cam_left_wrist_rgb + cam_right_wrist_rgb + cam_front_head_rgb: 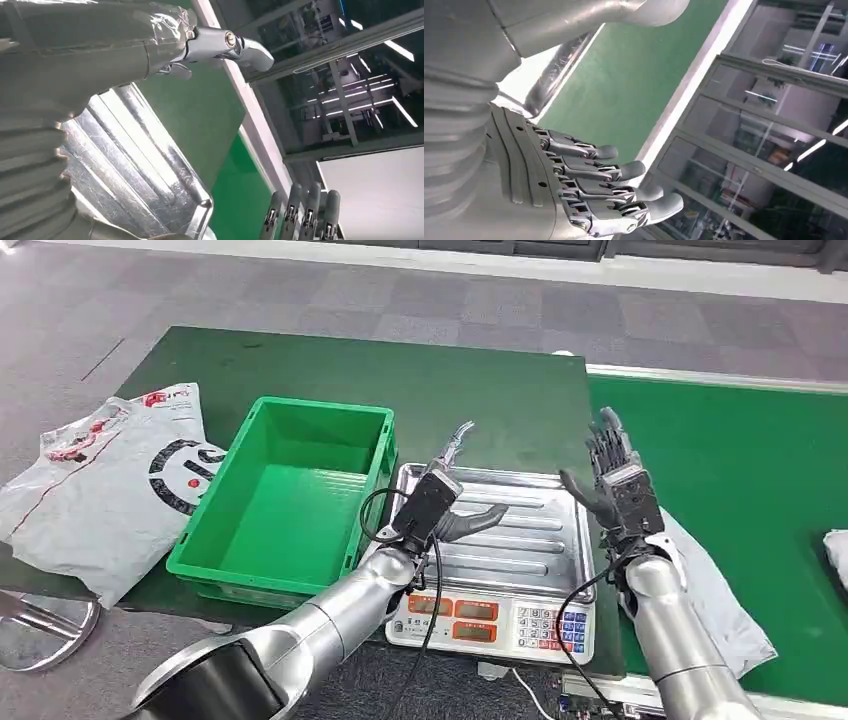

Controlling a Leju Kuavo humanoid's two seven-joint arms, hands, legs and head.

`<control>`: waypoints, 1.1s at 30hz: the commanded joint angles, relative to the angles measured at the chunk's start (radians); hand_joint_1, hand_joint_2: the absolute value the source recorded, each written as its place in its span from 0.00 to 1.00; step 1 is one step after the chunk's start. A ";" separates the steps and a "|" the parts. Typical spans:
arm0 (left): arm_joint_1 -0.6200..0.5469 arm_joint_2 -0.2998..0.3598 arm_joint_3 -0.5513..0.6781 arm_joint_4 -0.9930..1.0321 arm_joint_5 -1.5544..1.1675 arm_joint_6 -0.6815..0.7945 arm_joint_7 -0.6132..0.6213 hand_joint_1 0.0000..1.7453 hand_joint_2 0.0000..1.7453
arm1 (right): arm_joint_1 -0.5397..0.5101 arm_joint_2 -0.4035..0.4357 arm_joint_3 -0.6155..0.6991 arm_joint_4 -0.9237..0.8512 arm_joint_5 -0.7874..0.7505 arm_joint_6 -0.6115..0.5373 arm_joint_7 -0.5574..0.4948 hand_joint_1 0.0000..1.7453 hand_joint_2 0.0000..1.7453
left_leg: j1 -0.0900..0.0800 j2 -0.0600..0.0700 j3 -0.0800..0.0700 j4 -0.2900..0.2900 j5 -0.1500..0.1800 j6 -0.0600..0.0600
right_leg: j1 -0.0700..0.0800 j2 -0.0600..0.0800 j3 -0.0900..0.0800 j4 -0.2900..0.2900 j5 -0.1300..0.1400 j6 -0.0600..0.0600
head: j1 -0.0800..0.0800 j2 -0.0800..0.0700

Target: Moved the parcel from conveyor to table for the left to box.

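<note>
A grey plastic parcel (718, 608) lies flat on the green conveyor belt (740, 460), at its near edge and partly under my right forearm. My right hand (617, 483) is raised above the gap between scale and belt; it is empty, with its fingers (596, 182) side by side. My left hand (447, 502) hovers over the steel tray (520, 540) of the scale with nothing in it, its thumb (240, 46) held away from the fingers. The green crate (285, 495) stands empty on the dark table, left of the scale.
A large grey and white bag (105, 480) lies on the table (480, 390) left of the crate, hanging over the edge. The scale's keypad (500, 620) faces me. Another white parcel (838, 555) sits at the belt's far right.
</note>
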 commanded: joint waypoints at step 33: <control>-0.015 -0.013 -0.140 0.011 0.139 0.000 0.039 0.00 1.00 | 0.177 -0.014 -0.103 -0.110 0.109 -0.151 0.058 0.00 1.00 | 0.001 0.000 0.005 -0.002 -0.001 0.000 | 0.001 -0.003 0.006 -0.003 -0.001 -0.001 | 0.000 0.000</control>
